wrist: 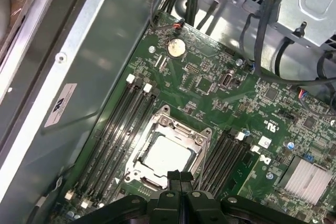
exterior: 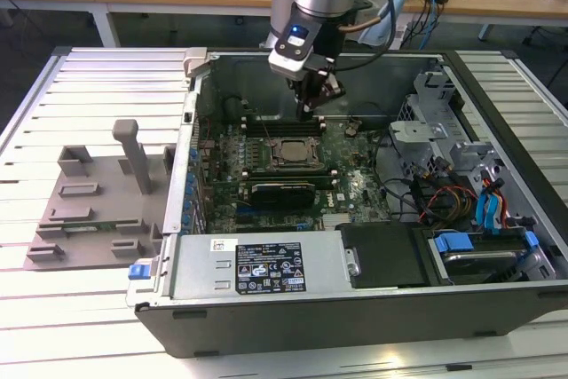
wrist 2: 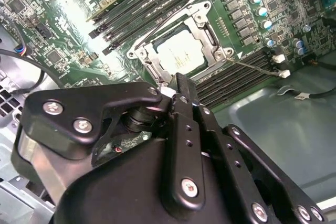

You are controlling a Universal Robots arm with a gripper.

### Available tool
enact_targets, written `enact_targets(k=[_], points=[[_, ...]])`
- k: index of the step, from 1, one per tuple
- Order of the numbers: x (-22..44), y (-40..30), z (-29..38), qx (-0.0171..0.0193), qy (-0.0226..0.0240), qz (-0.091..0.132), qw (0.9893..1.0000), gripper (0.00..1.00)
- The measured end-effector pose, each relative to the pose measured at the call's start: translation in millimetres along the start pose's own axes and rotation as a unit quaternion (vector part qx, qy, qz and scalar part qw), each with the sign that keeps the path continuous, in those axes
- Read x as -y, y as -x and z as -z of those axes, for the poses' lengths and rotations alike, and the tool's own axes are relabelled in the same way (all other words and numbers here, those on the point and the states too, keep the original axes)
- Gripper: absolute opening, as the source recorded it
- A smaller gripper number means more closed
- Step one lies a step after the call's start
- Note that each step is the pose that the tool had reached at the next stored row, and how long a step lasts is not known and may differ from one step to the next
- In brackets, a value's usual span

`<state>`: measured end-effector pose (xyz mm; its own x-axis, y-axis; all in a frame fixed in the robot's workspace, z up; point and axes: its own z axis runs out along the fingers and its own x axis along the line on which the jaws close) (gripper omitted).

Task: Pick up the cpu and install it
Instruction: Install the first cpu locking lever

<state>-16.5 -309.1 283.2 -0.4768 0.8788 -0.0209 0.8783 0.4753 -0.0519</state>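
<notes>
Gripper (wrist: 179,178) closed beside socket frame (wrist: 198,138) — cpu (wrist: 167,156) seated within its edges.

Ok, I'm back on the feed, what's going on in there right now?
The arm's gripper hangs inside the open computer case, low over the motherboard. It is shut, with nothing held. The cpu lies flat in the socket, its silvery top showing inside the metal frame. In both wrist views the gripper's tip sits just off one edge of the socket, apart from the chip.
</notes>
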Motion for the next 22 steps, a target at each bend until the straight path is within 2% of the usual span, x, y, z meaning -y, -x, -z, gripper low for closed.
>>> enact_targets(k=[3,10,22], points=[[0.0,0.0,0.0,0.0009,0.0004,0.018,0.9998,0.11],[0.0,0.0,0.0,0.0021,0.0009,0.041,0.9992,0.11],[-0.3,0.1,0.0,0.0030,0.0012,0.057,0.9984,0.11]])
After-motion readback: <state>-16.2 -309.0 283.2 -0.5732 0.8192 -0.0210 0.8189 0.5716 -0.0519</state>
